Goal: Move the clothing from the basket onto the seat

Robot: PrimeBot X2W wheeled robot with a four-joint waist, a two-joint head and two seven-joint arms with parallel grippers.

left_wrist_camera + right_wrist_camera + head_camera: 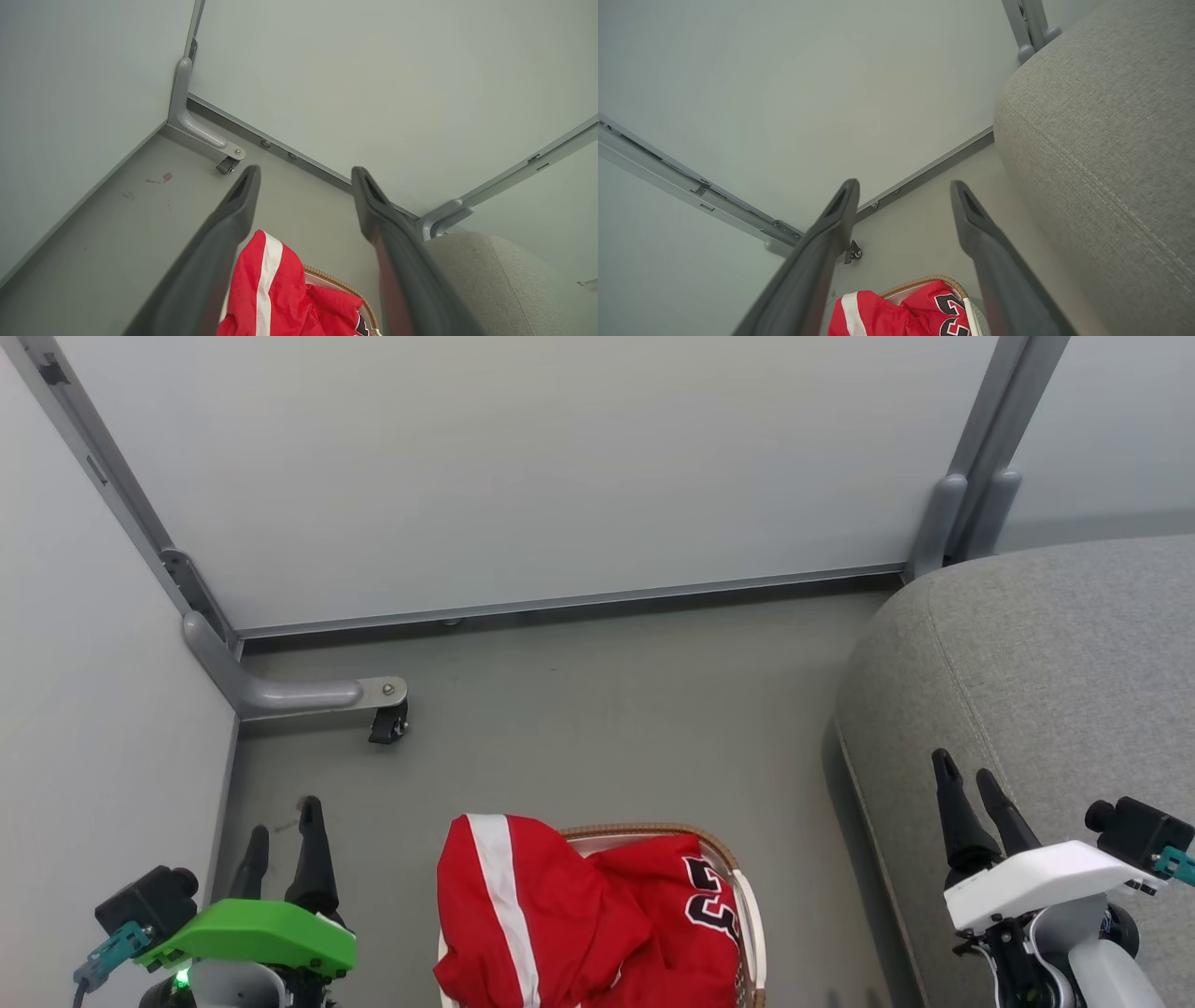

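1. The grey floor (597,709) is being bounded by pale wall panels (523,467), far and left.
2. The seat (1055,663) is being shown at right, near the basket (644,831).
3. The clothing (644,924) is being contained in the basket, the striped garment (504,896) overhanging its left rim.
4. The left gripper (284,817) and right gripper (963,765) are being presented fingers apart, empty.

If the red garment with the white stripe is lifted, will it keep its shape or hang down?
Probably it will hang limp: the striped garment lies in soft folds and droops over the rim of the basket. It looks thin, so it is likely light. It touches the jersey, which may drag along.
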